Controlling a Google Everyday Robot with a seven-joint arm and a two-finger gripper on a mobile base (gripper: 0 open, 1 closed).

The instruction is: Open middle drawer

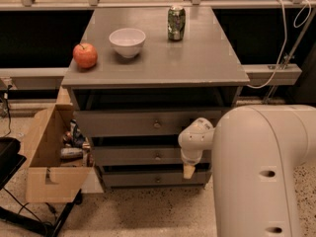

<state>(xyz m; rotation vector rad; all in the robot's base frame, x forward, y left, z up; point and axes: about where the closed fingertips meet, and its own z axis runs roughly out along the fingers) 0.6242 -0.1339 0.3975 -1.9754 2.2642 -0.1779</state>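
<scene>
gripper (189, 171) is just right of middle drawer (123, 155) knob (158, 156), grip state cannot tell; pls bring it left, pull straight.

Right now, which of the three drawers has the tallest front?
The top drawer, directly under the tabletop; the middle drawer and lowest drawer beneath have shallower fronts. The claw hangs right of the middle drawer's knob, pointing down.

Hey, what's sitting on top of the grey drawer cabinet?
A red apple, a white bowl and a green can stand on the cabinet top. The arm covers none of it; the gripper hangs lower, before the middle drawer, at its right part.
</scene>
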